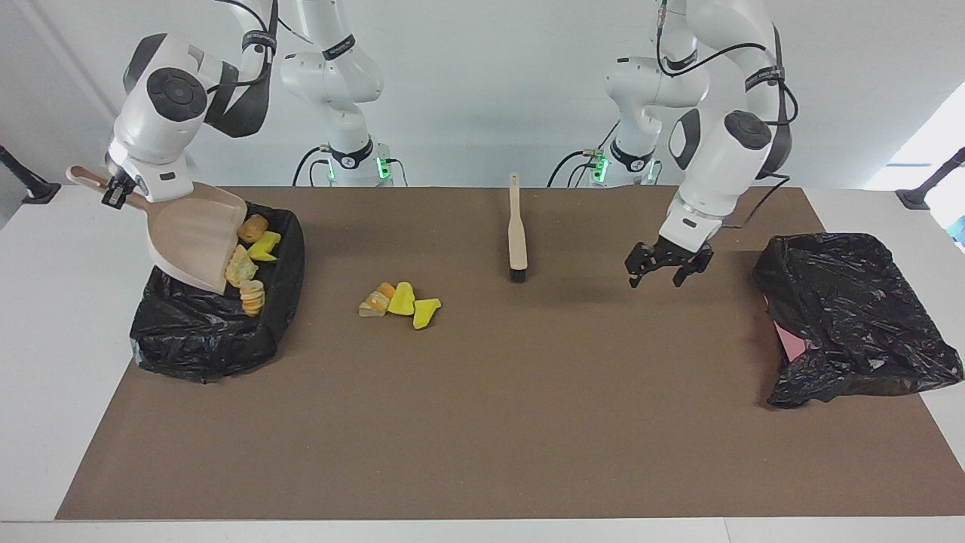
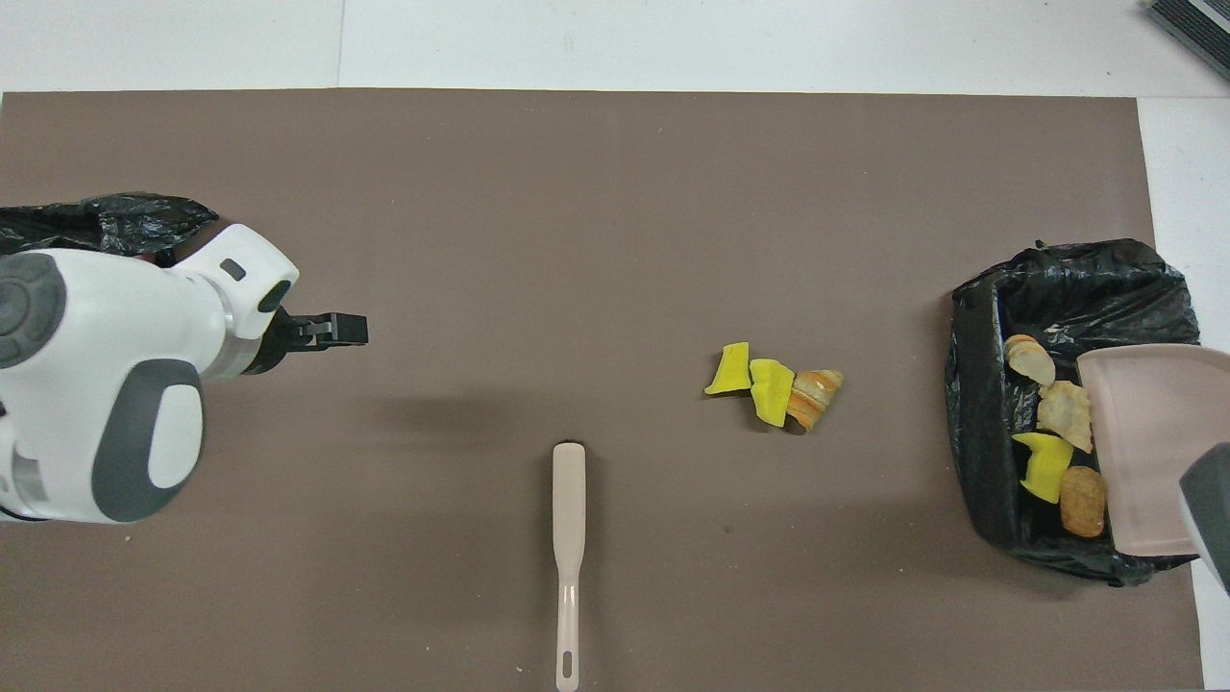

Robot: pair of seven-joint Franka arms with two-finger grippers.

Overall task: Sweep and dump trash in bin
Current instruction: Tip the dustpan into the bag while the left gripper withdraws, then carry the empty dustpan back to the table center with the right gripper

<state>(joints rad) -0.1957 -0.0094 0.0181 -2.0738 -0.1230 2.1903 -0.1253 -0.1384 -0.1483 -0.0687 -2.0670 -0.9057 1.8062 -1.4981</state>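
Note:
My right gripper (image 1: 114,194) is shut on the handle of the beige dustpan (image 1: 192,241) (image 2: 1148,452), which is tipped steeply over the black-bagged bin (image 1: 211,339) (image 2: 980,384) at the right arm's end. Several trash lumps (image 1: 252,260) (image 2: 1047,452) are sliding off its lip into the bin. Three more trash lumps (image 1: 399,302) (image 2: 774,389), yellow and orange-beige, lie together on the brown mat. The beige brush (image 1: 517,234) (image 2: 569,538) lies flat on the mat, nearer to the robots than those lumps. My left gripper (image 1: 663,264) (image 2: 332,330) hangs open and empty over the mat.
A second crumpled black bag (image 1: 852,317) (image 2: 106,211) with something pink under it sits at the left arm's end of the mat. White tabletop surrounds the brown mat (image 1: 482,422).

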